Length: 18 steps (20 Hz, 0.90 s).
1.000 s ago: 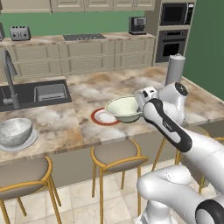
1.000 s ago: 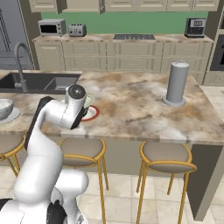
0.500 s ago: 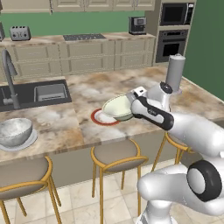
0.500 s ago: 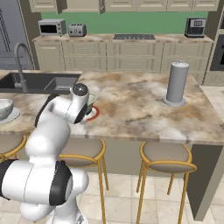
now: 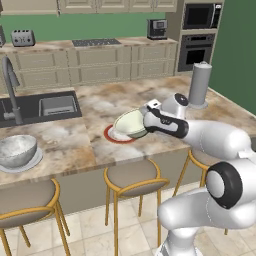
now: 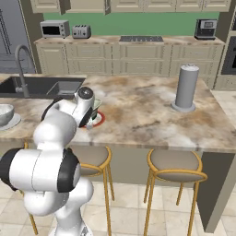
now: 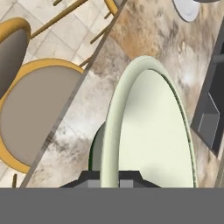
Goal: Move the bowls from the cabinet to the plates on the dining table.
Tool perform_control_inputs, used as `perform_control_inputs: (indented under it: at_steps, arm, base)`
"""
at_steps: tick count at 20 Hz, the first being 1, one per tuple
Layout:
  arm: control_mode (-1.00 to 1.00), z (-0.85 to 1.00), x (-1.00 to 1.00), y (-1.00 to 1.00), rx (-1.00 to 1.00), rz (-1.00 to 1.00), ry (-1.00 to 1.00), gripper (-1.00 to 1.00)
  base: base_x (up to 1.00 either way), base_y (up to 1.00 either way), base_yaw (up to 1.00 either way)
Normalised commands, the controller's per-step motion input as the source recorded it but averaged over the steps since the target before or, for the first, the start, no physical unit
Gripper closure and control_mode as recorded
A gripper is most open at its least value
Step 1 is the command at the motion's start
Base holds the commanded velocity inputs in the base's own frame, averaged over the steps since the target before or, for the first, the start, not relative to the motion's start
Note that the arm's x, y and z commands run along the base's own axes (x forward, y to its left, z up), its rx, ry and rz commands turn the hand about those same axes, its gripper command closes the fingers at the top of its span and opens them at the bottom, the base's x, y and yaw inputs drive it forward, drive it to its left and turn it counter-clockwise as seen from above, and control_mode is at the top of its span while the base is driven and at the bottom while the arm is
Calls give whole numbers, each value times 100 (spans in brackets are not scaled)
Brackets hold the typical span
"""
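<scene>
My gripper [image 5: 146, 122] is shut on the rim of the cream bowl [image 5: 130, 124], green outside, and holds it tilted on edge just above the red-rimmed plate [image 5: 111, 135] on the dining table [image 5: 100, 106]. In the hand view the bowl's cream inside [image 7: 153, 135] faces right, its green outside [image 7: 96, 151] faces left, and my gripper [image 7: 109, 179] pinches the rim. The speckled grey bowl [image 5: 17, 149] sits on the white plate [image 5: 25, 164] at the table's left end. In the right base view my arm covers the hand, with the red-rimmed plate [image 6: 99, 119] beside it.
A dark sink [image 5: 42, 107] with a tall tap [image 5: 12, 89] lies behind the white plate. A grey cylinder [image 5: 200, 84] stands at the table's far right. Yellow-framed stools [image 5: 131, 177] line the near edge. A back counter carries a toaster [image 5: 22, 37].
My arm has stretched out and carried the cream bowl slightly left over the red-rimmed plate, tipping it further onto its edge. The grip stayed shut.
</scene>
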Motion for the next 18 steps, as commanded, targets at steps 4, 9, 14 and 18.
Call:
perform_control_inputs:
  at_steps: [4,9,14,18]
  arm:
    - [-100,-12,9,8,0,3,0,100]
    - [-100,-16,20,4,0,3,0,100]
    - [-100,-28,33,6,0,2,0,100]
    - [-100,-30,36,3,0,4,0,100]
  base:
    - [0,0,0]
    - [0,0,0]
    - [0,0,0]
    - [0,0,0]
